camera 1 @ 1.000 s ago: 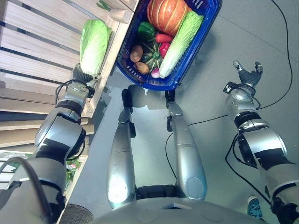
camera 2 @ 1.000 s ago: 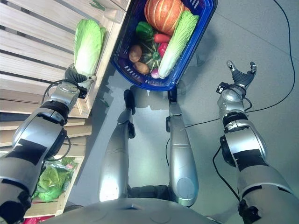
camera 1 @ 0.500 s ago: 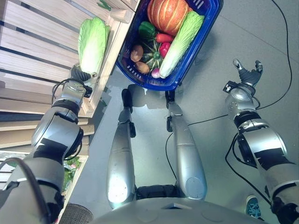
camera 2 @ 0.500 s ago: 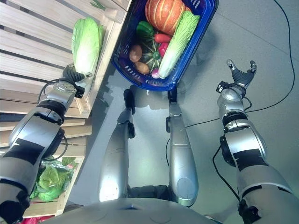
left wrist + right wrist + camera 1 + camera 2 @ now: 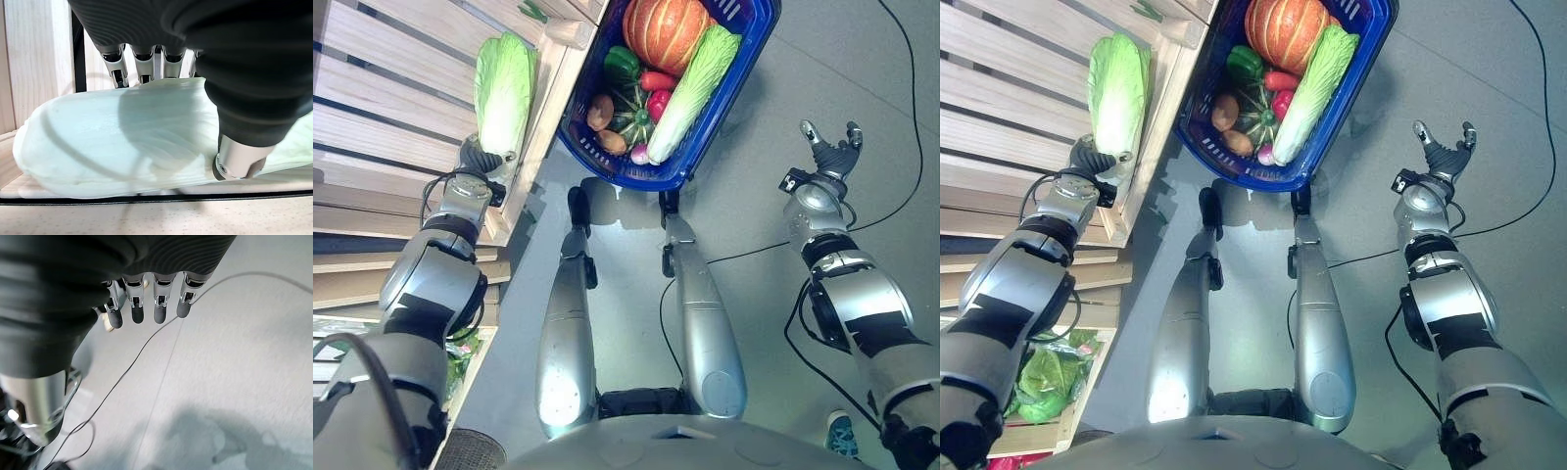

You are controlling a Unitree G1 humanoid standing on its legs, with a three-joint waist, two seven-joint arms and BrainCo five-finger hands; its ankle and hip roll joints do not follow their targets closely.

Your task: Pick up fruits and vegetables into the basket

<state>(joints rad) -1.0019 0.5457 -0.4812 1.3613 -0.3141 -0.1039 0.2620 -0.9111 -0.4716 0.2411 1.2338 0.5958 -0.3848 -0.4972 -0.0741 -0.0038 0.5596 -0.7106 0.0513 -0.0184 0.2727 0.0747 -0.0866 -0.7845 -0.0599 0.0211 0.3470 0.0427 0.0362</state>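
A pale green napa cabbage [image 5: 504, 83] lies on the wooden slatted shelf [image 5: 382, 127] at the left. My left hand [image 5: 478, 159] grips its lower end; in the left wrist view the fingers [image 5: 142, 66] curl over the cabbage [image 5: 122, 137] and the thumb presses its near side. The blue basket [image 5: 636, 176] stands on the floor to the right of the shelf. It holds a pumpkin [image 5: 666, 27], another napa cabbage [image 5: 690, 73], a green pepper [image 5: 620, 64], a potato [image 5: 600, 111] and other vegetables. My right hand [image 5: 829, 157] hangs open over the grey floor at the right, holding nothing.
The shelf's wooden edge [image 5: 543, 127] runs between the held cabbage and the basket. A crate with leafy greens [image 5: 1048, 377] sits low at the left. Grey floor [image 5: 862, 59] spreads to the right of the basket.
The left hand has tightened its grip on the cabbage. The right hand has hardly moved.
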